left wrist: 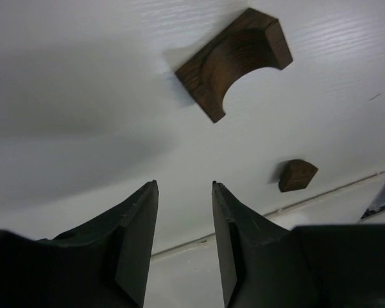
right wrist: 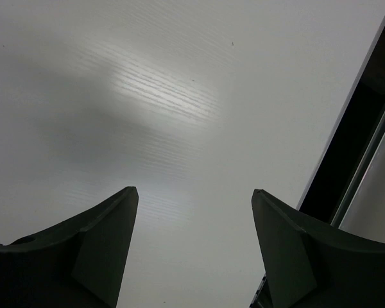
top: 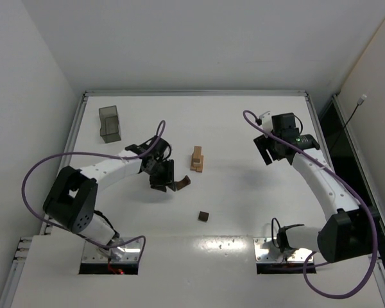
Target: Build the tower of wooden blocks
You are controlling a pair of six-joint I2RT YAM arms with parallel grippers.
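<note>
A small stack of light tan blocks, the wood block tower, stands mid-table. A dark brown arch block lies to its lower left; the left wrist view shows this arch block flat on the table, ahead of the fingers and apart from them. A small dark cube sits nearer the arms, and the left wrist view has this dark cube at its right. My left gripper hangs just left of the arch; this gripper is open by a narrow gap with nothing in it. My right gripper hovers at the far right; this gripper is wide open over bare table.
A translucent grey bin stands at the back left. The table's right edge with a dark gap beside it runs close to the right gripper. A purple cable loops from the left arm.
</note>
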